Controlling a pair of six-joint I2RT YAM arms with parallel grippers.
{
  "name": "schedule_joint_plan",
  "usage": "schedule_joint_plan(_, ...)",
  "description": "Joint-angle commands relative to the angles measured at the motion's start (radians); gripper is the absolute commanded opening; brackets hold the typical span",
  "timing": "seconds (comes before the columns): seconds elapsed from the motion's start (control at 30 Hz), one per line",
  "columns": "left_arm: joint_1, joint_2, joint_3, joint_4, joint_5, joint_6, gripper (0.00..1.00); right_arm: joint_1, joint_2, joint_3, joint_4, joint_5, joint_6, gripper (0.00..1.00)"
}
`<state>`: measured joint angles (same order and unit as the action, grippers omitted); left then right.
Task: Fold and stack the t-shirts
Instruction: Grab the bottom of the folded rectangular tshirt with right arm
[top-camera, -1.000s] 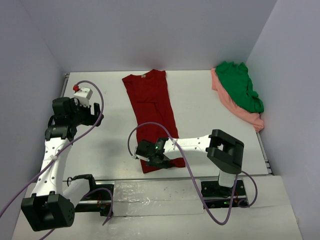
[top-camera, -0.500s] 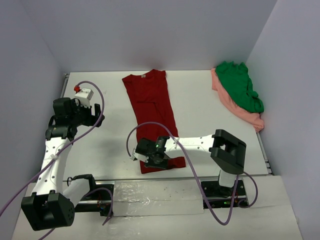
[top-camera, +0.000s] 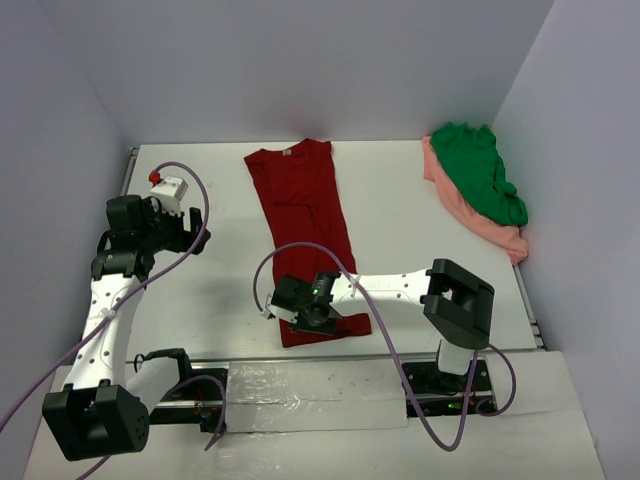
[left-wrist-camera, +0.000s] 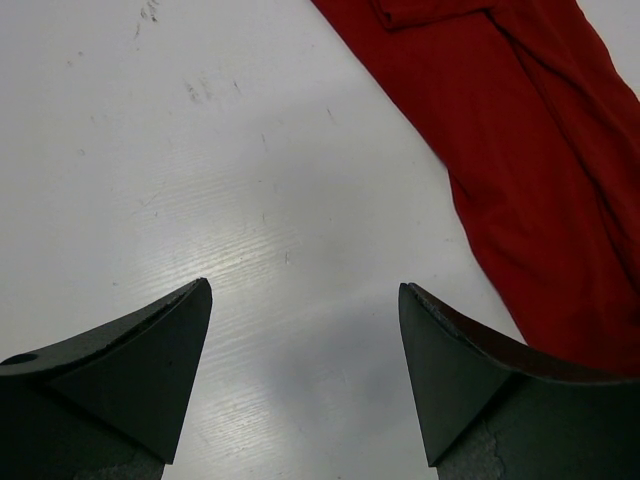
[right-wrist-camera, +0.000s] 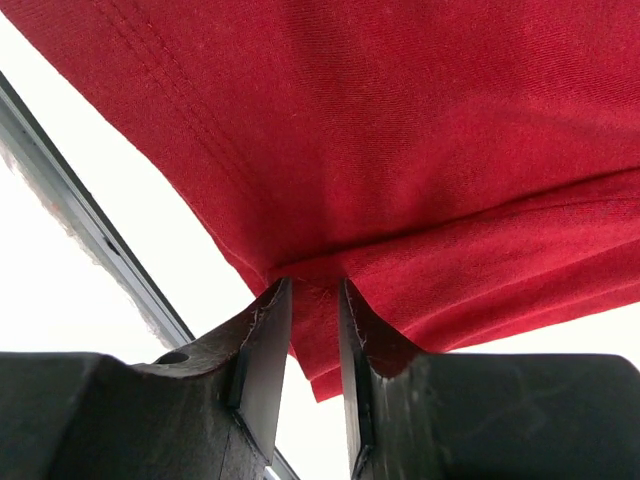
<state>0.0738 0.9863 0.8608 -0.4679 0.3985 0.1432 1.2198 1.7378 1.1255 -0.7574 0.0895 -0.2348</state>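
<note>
A dark red t-shirt (top-camera: 303, 210) lies as a long narrow strip down the middle of the white table (top-camera: 400, 200). The right gripper (right-wrist-camera: 312, 292) pinches the shirt's near hem corner between almost closed fingers. The left gripper (left-wrist-camera: 305, 300) hangs spread wide over bare table beside the shirt. The pinch looks shallow, so cloth layers may slip free when lifted and skew the fold. The green t-shirt (top-camera: 478, 168) and pink t-shirt (top-camera: 505, 238) sit heaped at the far right.
</note>
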Motion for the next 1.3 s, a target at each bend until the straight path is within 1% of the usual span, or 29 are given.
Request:
schedule_joint_plan(0.0,0.007,-0.001,0.011,0.018,0.03,0.009,0.85,0.003,-0.026,0.0,-0.013,0.009,-0.012,0.33)
schedule_joint_plan(0.03,0.007,-0.001,0.009,0.018,0.03,0.009,0.85,0.003,-0.021,-0.001,-0.013,0.007,-0.011,0.31)
schedule_joint_plan(0.13,0.007,-0.001,0.011,0.015,0.033,0.012,0.84,0.003,-0.009,-0.001,-0.019,-0.002,-0.011,0.28)
schedule_joint_plan(0.17,0.007,-0.005,0.011,0.015,0.034,0.01,0.84,0.003,-0.003,-0.003,-0.022,-0.005,-0.012,0.25)
schedule_joint_plan(0.3,0.009,-0.003,0.014,0.014,0.037,0.01,0.84,0.003,0.026,-0.001,-0.039,-0.016,-0.014,0.19)
schedule_joint_plan(0.33,0.008,-0.005,0.015,0.014,0.039,0.012,0.84,0.003,0.032,-0.001,-0.042,-0.02,-0.014,0.15)
schedule_joint_plan(0.4,0.007,-0.005,0.012,0.014,0.039,0.01,0.84,0.003,0.045,-0.001,-0.043,-0.025,-0.012,0.1)
schedule_joint_plan(0.43,0.007,-0.005,0.012,0.012,0.042,0.012,0.84,0.003,0.048,-0.001,-0.043,-0.034,-0.015,0.0)
schedule_joint_plan(0.7,0.009,-0.001,0.009,0.012,0.046,0.012,0.84,0.003,0.028,0.008,-0.013,-0.039,-0.011,0.0)
schedule_joint_plan(0.83,0.009,-0.005,0.001,0.015,0.048,0.012,0.84,0.003,-0.001,0.008,0.009,-0.008,-0.009,0.0)
schedule_joint_plan(0.87,0.009,-0.005,0.001,0.014,0.049,0.012,0.84,0.004,-0.003,0.011,0.007,-0.007,-0.011,0.01)
schedule_joint_plan(0.9,0.009,-0.005,0.001,0.012,0.049,0.012,0.84,0.004,-0.006,0.011,0.006,-0.008,-0.011,0.07)
schedule_joint_plan(0.93,0.009,-0.006,0.001,0.012,0.048,0.012,0.84,0.004,-0.015,0.01,0.013,-0.008,-0.012,0.19)
schedule_joint_plan(0.97,0.009,-0.005,0.0,0.011,0.049,0.012,0.84,0.004,-0.018,0.007,0.015,-0.011,-0.012,0.24)
schedule_joint_plan(1.0,0.009,-0.005,0.001,0.011,0.051,0.013,0.84,0.004,-0.02,0.007,0.018,-0.005,-0.011,0.34)
schedule_joint_plan(1.07,0.009,-0.003,0.001,0.009,0.051,0.013,0.84,0.004,-0.018,0.007,0.015,-0.002,-0.011,0.4)
schedule_joint_plan(1.1,0.009,-0.002,0.003,0.009,0.051,0.013,0.84,0.004,-0.017,0.008,0.015,0.003,-0.006,0.44)
schedule_joint_plan(1.2,0.009,0.0,0.003,0.011,0.053,0.015,0.84,0.004,-0.009,0.008,0.007,-0.007,-0.003,0.48)
schedule_joint_plan(1.27,0.009,0.0,0.003,0.006,0.053,0.015,0.84,0.004,-0.007,0.007,0.004,-0.014,-0.004,0.49)
